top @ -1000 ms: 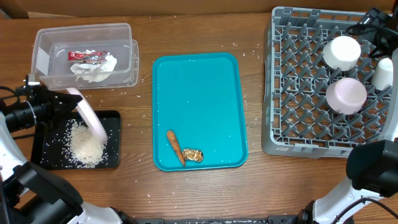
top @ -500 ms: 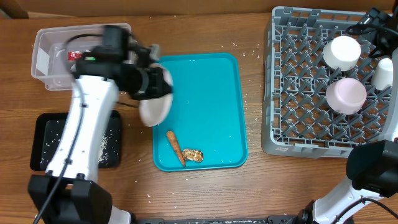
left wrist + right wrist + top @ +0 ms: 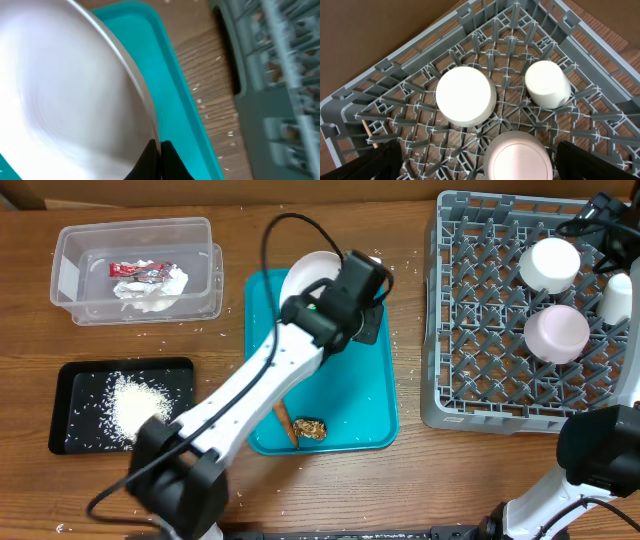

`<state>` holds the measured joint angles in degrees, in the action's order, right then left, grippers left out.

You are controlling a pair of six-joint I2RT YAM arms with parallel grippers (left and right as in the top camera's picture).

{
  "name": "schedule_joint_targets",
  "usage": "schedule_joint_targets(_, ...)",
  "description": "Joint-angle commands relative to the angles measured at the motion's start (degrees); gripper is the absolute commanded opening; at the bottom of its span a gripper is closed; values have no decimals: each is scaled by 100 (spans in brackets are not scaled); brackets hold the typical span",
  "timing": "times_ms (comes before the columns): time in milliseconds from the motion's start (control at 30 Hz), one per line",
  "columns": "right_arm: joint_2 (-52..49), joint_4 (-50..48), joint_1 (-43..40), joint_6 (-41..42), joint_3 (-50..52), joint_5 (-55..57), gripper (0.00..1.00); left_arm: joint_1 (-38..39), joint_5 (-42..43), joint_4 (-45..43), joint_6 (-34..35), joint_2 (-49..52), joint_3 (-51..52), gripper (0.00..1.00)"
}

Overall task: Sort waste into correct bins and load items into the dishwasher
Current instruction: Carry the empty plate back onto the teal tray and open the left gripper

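Beside the large grey pegged plastic dish rack [image 3: 470,355], above the neighbouring teal plastic tray [image 3: 362,395], our left gripper [image 3: 159,150] pinches the round white plate [image 3: 65,90] by its rim, jaws closed tight. So thin a hold could let it swing, slip or strike the rack's wall. Over the rack, our right gripper [image 3: 480,157] gapes empty.

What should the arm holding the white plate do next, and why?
Probably set the white plate down on the tray beneath it: the left tool pinches its rim above the teal tray, and the tray has free room.
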<state>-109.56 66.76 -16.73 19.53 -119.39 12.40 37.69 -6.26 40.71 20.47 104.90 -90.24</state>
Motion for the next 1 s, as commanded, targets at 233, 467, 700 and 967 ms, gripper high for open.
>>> schedule_joint_targets(233,9,-24,22,44,-59,42,100,-15,-317,72,140,791,-24,13)
schedule_joint_targets(467,9,-24,22,46,-59,42,100,-52,-315,525,146,730,-356,64)
schedule_joint_targets(700,9,-24,22,44,-59,42,100,-669,-339,1766,254,249,-1891,82)
schedule_joint_targets(967,9,-24,22,44,-59,42,100,-2763,-98,2430,1008,-170,-2103,100)
